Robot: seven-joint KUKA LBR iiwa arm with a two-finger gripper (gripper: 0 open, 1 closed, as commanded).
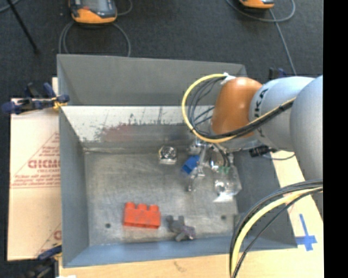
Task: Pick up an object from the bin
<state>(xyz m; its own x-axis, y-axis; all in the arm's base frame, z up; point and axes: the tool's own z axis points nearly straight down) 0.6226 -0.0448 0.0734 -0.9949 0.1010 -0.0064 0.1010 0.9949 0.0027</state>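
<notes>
From the camera view above, the gripper (201, 172) sits low at the right-centre of the bin (119, 184), with a small blue piece (190, 165) just beside it. Whether it is released or clenched cannot be told. The grasp appears to be the step in hand, and a sure hold must come before any lift.

Grey bin (117, 182) holds an orange brick (141, 215), a grey piece (181, 227), a shiny lump (167, 155).

Dark grey floor (163, 27) beyond; pale wooden tabletop (179, 267) along near edge; orange-black device (93, 11) on floor.
</notes>
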